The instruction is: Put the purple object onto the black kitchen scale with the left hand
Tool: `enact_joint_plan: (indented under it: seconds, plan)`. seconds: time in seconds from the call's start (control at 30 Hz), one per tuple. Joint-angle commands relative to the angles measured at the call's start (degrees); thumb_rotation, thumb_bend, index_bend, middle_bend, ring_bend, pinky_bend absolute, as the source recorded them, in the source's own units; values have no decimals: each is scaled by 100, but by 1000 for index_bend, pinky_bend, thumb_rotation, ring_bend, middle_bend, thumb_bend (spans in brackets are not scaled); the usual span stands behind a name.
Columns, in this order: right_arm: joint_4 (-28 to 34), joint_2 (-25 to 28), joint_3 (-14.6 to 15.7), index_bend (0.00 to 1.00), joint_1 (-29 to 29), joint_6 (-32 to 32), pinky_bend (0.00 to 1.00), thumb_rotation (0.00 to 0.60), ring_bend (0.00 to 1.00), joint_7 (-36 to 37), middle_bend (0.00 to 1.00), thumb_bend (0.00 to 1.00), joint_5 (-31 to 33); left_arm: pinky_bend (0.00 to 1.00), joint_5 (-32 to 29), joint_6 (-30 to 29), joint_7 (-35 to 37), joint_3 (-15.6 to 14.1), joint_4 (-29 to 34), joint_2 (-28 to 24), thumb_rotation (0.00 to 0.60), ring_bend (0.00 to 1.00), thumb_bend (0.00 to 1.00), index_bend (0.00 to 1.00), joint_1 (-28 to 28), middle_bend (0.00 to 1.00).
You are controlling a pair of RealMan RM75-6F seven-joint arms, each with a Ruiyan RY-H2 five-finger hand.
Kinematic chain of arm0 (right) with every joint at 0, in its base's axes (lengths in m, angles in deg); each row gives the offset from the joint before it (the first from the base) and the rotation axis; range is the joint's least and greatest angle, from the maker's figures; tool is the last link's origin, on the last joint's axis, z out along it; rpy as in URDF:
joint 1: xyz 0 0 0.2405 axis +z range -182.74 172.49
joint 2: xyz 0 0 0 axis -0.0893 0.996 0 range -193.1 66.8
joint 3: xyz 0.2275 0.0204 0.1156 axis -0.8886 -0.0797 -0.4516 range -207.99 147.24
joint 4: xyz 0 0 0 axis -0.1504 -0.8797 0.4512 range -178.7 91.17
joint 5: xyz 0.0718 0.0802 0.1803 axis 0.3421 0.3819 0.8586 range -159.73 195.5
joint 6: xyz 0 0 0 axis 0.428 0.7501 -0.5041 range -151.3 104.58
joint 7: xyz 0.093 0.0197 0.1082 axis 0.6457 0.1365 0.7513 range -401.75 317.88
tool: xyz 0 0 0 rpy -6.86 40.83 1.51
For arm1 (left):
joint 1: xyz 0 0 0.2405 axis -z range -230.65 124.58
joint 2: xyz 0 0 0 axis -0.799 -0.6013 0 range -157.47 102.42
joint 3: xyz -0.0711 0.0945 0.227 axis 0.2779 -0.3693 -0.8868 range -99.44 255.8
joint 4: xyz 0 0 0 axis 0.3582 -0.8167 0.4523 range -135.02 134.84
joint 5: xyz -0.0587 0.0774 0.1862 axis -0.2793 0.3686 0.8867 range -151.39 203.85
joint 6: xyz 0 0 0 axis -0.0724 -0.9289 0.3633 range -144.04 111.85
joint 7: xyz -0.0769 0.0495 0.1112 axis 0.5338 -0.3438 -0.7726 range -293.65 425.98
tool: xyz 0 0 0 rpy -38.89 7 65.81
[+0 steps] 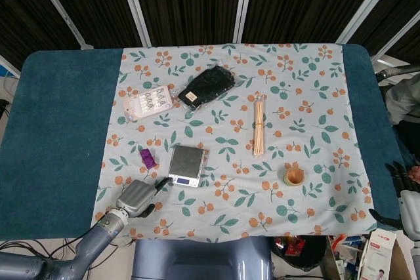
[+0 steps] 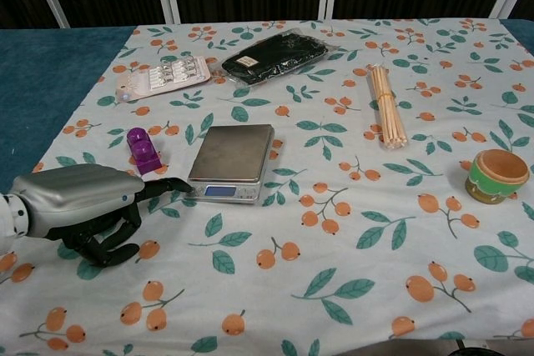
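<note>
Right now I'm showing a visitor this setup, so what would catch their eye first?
Probably the silver-backed left hand low at the near left, one dark finger stretched toward the kitchen scale, whose display glows blue. The small purple object lies on the cloth just left of the scale.
</note>
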Motion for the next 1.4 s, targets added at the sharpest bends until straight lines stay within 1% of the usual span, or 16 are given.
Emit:
enact_joint_plan:
  seconds: [0.03, 0.17, 0.3, 0.4, 0.43, 0.53, 0.6, 0.63, 0.73, 0.77, 0.8, 0.93, 1.0, 1.07, 1.23, 1.4]
  plan:
    - [1, 3, 0, 21, -1, 2, 188, 600, 157, 4, 6, 78, -1, 773, -48, -11, -49, -10, 9, 10, 600, 783, 464, 242, 16, 754]
    - [1, 5, 0, 21, -2, 3, 188, 600, 157, 8, 6, 78, -2, 773, -47, -58, -77, -6, 83, -8, 600, 783, 464, 229, 21, 754]
    - [1, 7, 0, 21, -2, 4, 188, 600, 157, 9, 6, 79, -4, 773, 103, -180, -10, 28, 226, -68, 600, 782, 462, 175, -17, 750]
    - [1, 9, 2, 21, -4, 6, 188, 600, 157, 9, 6, 78, -6, 762, 359, -348, 144, 79, 351, -127, 600, 755, 406, 134, -96, 714]
    - [1, 9, 2, 21, -4, 6, 188, 600, 157, 9, 6, 78, -6, 751, 408, -375, 184, 93, 366, -132, 600, 726, 373, 127, -112, 688]
    - [2, 10, 4, 21, -4, 2, 188, 600, 157, 9, 8, 78, -4, 665, 789, -550, 505, 175, 410, -152, 600, 552, 272, 119, -228, 565]
    - [0, 10, 2, 21, -4, 2, 188, 600, 157, 2, 10, 79, -1, 538, 1141, -685, 769, 209, 372, -146, 600, 401, 206, 117, -321, 458]
    - [3, 9, 0, 21, -3, 3, 188, 600, 157, 4, 10, 79, 1, 478, 1316, -732, 896, 209, 334, -144, 600, 346, 178, 117, -360, 416]
    - [5, 9, 0, 21, -4, 1, 188, 600, 158, 0, 10, 78, 9, 343, 1887, -841, 1488, 223, 224, -177, 600, 220, 136, 117, -478, 321]
    - [6, 9, -1, 21, -4, 2, 187, 600, 158, 0, 10, 79, 9, 317, 1958, -844, 1584, 225, 210, -187, 600, 199, 133, 118, -489, 305]
    - [6, 9, -2, 21, -5, 4, 188, 600, 157, -3, 10, 79, 10, 289, 2194, -833, 1921, 244, 179, -238, 600, 183, 133, 120, -502, 293]
    - [13, 9, -3, 21, -11, 10, 188, 600, 157, 1, 10, 78, 17, 250, 2841, -827, 2609, 356, -42, -442, 600, 174, 133, 146, -415, 291]
    - [18, 10, -3, 21, -12, 13, 188, 600, 158, 1, 10, 78, 18, 235, 3125, -846, 2780, 474, -321, -556, 600, 174, 133, 162, -312, 304]
    - [22, 10, -2, 21, -14, 11, 188, 600, 157, 1, 10, 79, 20, 228, 3207, -797, 2831, 592, -561, -654, 600, 175, 133, 180, -207, 321]
    - [37, 7, -3, 21, -14, 5, 188, 600, 157, -22, 10, 77, 37, 215, 3022, -259, 3012, 813, -978, -933, 600, 174, 133, 217, 105, 349]
    - [55, 1, -6, 21, -20, 11, 188, 600, 158, -55, 10, 78, 59, 215, 2865, 165, 2613, 864, -1394, -1044, 600, 176, 133, 228, 327, 359]
